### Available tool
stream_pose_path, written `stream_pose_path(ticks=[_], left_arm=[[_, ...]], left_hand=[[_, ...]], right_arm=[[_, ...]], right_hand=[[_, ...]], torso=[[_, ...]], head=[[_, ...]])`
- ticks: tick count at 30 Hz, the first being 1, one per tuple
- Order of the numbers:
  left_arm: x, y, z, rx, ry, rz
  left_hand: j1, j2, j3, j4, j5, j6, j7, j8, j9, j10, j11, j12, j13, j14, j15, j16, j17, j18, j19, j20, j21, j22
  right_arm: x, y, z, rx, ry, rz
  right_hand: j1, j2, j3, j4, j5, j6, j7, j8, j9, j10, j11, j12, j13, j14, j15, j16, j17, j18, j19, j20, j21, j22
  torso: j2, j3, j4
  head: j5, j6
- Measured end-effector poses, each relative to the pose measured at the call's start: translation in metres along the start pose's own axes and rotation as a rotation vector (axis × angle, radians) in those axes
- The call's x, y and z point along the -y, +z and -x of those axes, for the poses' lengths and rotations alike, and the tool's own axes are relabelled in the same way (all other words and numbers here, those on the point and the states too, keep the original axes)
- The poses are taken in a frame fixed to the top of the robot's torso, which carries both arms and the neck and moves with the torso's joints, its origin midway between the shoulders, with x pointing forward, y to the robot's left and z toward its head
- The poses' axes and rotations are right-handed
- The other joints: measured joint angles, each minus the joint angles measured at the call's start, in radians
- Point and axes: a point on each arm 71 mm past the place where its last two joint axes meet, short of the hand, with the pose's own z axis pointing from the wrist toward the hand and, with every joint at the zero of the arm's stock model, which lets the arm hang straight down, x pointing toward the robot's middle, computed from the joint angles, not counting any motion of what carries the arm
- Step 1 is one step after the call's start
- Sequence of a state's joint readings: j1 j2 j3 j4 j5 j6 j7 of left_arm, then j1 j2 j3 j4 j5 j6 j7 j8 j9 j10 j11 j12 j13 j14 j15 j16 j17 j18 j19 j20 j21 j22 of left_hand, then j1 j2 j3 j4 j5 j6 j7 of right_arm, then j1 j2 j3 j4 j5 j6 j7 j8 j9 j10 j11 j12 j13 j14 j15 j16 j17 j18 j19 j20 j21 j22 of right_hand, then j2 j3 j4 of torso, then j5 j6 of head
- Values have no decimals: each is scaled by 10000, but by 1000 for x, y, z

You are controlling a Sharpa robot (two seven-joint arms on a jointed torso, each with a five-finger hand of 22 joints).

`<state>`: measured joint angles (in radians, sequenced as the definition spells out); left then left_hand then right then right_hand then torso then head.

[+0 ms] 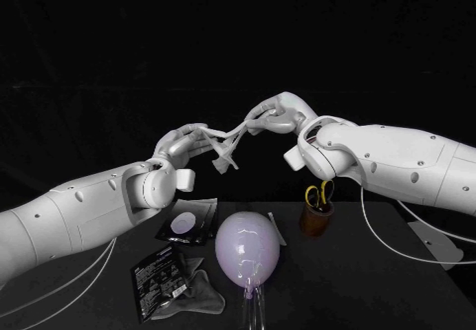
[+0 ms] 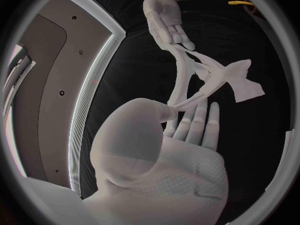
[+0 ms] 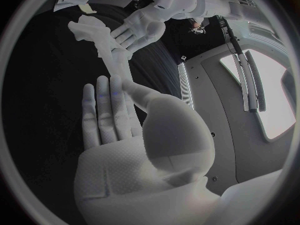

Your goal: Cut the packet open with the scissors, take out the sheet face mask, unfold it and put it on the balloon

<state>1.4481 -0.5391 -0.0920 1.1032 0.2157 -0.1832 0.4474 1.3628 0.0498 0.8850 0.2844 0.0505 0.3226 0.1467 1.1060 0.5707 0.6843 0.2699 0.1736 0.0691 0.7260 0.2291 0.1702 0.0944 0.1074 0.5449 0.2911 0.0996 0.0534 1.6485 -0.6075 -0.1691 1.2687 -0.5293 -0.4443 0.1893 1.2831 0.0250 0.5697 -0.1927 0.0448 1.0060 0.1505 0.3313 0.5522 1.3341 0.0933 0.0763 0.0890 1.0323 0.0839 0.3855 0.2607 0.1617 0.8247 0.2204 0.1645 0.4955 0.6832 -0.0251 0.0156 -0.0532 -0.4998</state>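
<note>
High above the table, the white sheet face mask hangs stretched and crumpled between my two hands. My left hand pinches one end and my right hand pinches the other. In the left wrist view the mask runs from my left hand up to the right hand. The right wrist view shows the mask between my right hand and the left hand. The pale purple balloon lies on the table below. Yellow-handled scissors stand in a brown cup.
A cut-open black packet lies left of the balloon. A second black packet lies nearer the front, with a crumpled dark grey cloth beside it. White cables trail along both sides of the table.
</note>
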Motion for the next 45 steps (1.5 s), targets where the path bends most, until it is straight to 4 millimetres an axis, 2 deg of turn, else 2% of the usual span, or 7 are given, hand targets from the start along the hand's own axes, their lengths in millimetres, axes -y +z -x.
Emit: stream_pose_path(ticks=[3,6,11,16,20,30,45], left_arm=[[0,0,1,47,-71,-1],[0,0,1,76,-134,13],[-1,1,-1,-12,-253,87],[-2,0,-2,-177,-370,203],[-3,1,-4,-350,-486,308],[-4,0,-9,-799,-900,532],[-4,-2,-8,-1358,-1279,803]], left_hand=[[-183,51,193,24,0,-268,-20,323,7,-196,19,151,0,108,-3,-40,18,0,127,13,0,1],[-366,102,316,38,0,-543,-42,581,370,-373,22,282,14,541,-39,2,91,20,1232,-29,239,134],[-528,264,371,37,0,-1028,-80,902,962,-699,13,446,14,821,-111,67,149,459,2627,-29,612,223],[-728,465,425,37,1,-1521,-125,1252,1221,-1051,-62,667,28,1200,-269,169,243,657,3862,-55,1019,284],[-773,509,425,37,1,-1693,-132,1370,1222,-1090,-92,819,44,1489,-370,287,324,659,4313,-138,1100,276],[-948,685,425,37,1,-2143,-179,1831,1111,-1227,-452,1341,113,3690,-922,1428,1073,658,6133,-723,1557,238],[-1132,603,425,37,1,-2045,-161,1954,748,65,-1093,2177,218,5846,-1670,2678,2233,642,8313,-1552,2434,523]], right_arm=[[-3,1,3,65,70,29],[-4,2,6,150,134,17],[-2,5,10,308,209,-60],[-1,8,13,433,269,-123],[1,11,15,540,299,-178],[3,16,16,634,344,-301],[17,18,14,549,160,-719]], right_hand=[[0,0,0,0,0,-3,0,-11,8,0,1,0,0,0,0,0,0,-1,0,0,0,0],[0,-1,-1,0,0,11,4,-20,19,0,1,0,0,0,0,0,-1,-3,0,0,0,-1],[-1,-1,-1,-1,-1,50,-1,15,19,0,3,0,1,0,0,0,-3,-5,0,0,0,-2],[-2,-1,-2,-1,-2,50,-2,16,20,-15,19,0,1,0,0,0,6,-8,0,0,0,12],[-2,-2,-2,-1,-4,49,-3,15,19,-15,20,0,1,0,0,0,6,-11,0,0,0,13],[-3,-3,-3,-2,-10,46,-2,6,20,-11,26,0,0,0,0,0,5,-15,0,0,-1,22],[-18,-18,-4,-3,-30,31,5,12,20,0,39,1,1,0,0,0,1,86,0,0,-1,22]], torso=[[-1,0,0],[-9,-3,0],[-10,-7,13],[-10,-8,17],[-7,-8,12],[-6,-14,6],[-9,-11,9]], head=[[-19,-1],[-43,-1],[-58,22],[-62,36],[-57,43],[-44,52],[-44,57]])
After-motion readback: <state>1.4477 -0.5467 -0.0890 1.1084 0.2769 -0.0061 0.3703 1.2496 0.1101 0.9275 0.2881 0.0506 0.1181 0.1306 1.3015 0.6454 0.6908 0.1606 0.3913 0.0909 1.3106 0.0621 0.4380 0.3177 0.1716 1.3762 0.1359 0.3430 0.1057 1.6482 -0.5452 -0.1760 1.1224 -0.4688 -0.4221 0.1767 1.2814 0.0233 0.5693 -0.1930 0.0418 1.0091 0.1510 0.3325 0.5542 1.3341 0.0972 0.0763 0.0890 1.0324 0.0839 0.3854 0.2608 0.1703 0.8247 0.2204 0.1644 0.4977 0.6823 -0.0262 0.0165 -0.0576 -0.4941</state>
